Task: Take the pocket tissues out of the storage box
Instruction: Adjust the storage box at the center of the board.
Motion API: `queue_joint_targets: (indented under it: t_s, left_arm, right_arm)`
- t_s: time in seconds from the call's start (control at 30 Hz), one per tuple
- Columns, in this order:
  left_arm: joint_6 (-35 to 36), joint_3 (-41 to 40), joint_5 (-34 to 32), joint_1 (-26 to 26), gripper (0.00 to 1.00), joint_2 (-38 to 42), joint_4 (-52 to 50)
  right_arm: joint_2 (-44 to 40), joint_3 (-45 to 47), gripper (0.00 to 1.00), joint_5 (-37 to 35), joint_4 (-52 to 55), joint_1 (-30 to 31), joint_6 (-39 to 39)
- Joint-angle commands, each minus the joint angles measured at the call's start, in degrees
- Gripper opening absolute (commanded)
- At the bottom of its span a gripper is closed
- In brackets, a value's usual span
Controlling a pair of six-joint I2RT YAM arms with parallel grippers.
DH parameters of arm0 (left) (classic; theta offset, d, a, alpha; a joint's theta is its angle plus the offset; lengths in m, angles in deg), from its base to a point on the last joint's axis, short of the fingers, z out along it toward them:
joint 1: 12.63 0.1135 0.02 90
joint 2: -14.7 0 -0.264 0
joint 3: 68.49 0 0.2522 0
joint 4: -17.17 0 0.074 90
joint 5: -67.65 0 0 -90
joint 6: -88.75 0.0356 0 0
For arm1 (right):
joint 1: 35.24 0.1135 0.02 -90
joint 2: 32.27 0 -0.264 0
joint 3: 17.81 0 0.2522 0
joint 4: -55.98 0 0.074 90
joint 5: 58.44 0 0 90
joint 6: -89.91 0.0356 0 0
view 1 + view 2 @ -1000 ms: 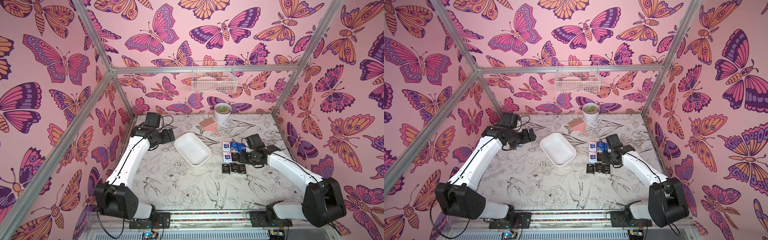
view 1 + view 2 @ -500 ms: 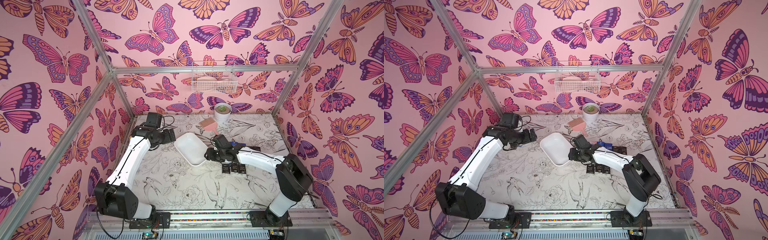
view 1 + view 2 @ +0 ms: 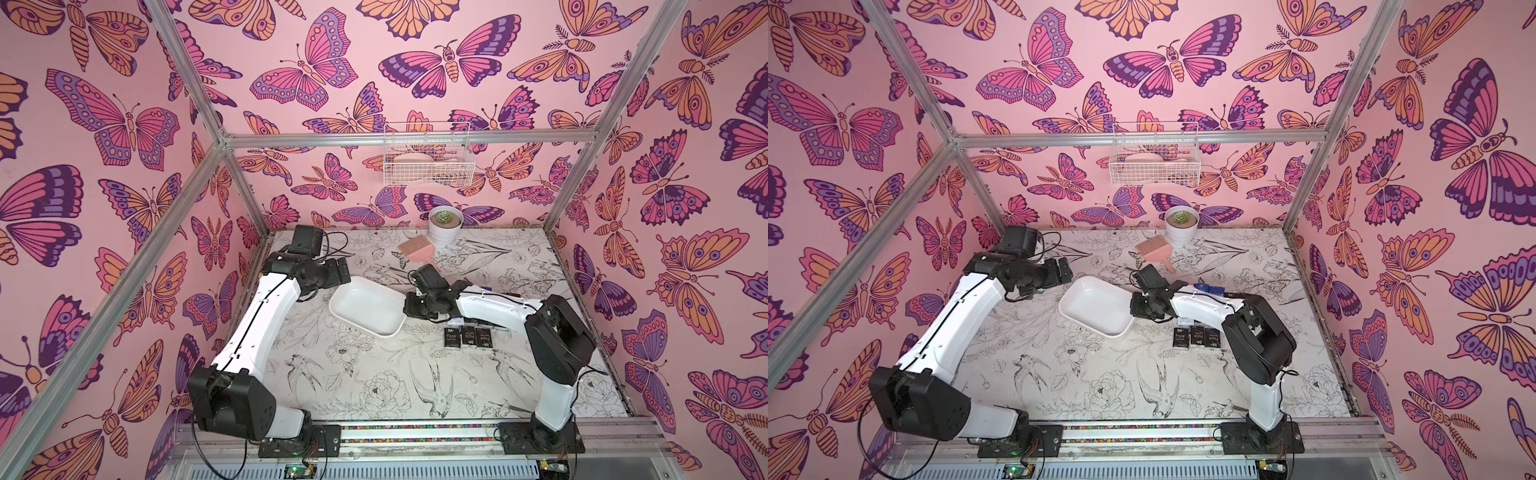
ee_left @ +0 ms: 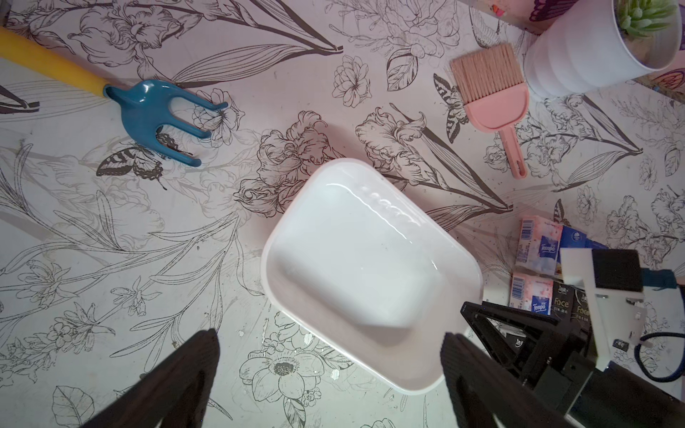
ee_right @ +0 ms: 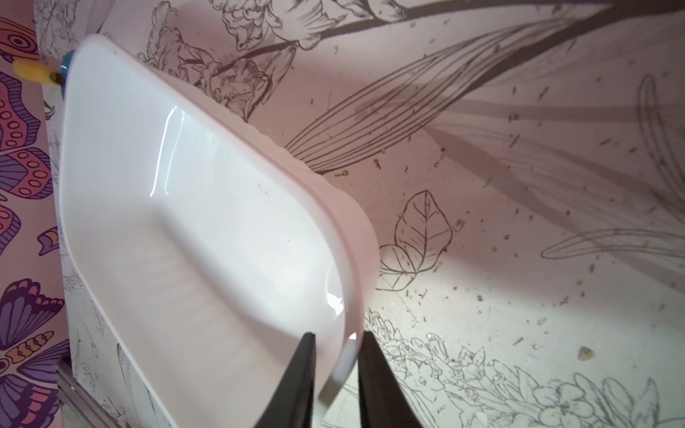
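While the storage box [image 3: 365,305] lies empty near the middle of the table [image 3: 374,386], its long axis runs diagonally, from the far left corner toward the near right, where the right gripper [image 5: 335,365] has its jaws pinching the rim, one inside the wall and one outside. Just beyond that corner the pocket tissues [image 3: 467,336] lie flat on the table, three black packets side by side in a row, with pink-white and blue ones [image 4: 537,248] partly hidden behind the right arm. At the far left corner of the box the left gripper [image 4: 330,370] hovers with its jaws spread wide, holding nothing.
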Motion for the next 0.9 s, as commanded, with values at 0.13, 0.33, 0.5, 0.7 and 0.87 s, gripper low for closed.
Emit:
queue_joint_targets:
  t_s: [0.13,0.33,0.5,0.7,0.87]
  left_arm:
    - [1.0,-0.5,-0.6,0.3,1.00,1.9,-1.6]
    - [4.3,-0.5,2.9,-1.8,1.00,0.8,-1.8]
    - [11.2,0.7,2.1,-11.3,1.00,-1.8,-3.7]
    - [16.7,-2.0,2.9,-21.0,1.00,-1.9,-4.3]
    - [17.8,-7.1,2.6,-29.7,1.00,-1.6,-4.0]
  right_arm:
    - [4.6,-8.9,0.18,-0.5,14.4,-2.1,-17.0]
    - [7.0,-13.9,0.16,-1.7,18.7,-3.5,-21.9]
    - [4.3,-15.1,0.24,-2.5,17.2,-5.5,-22.0]
    - [0.3,-16.2,0.39,-2.2,19.1,-8.5,-23.2]
    - [-6.1,-10.6,0.45,-1.6,18.1,-12.7,-21.4]
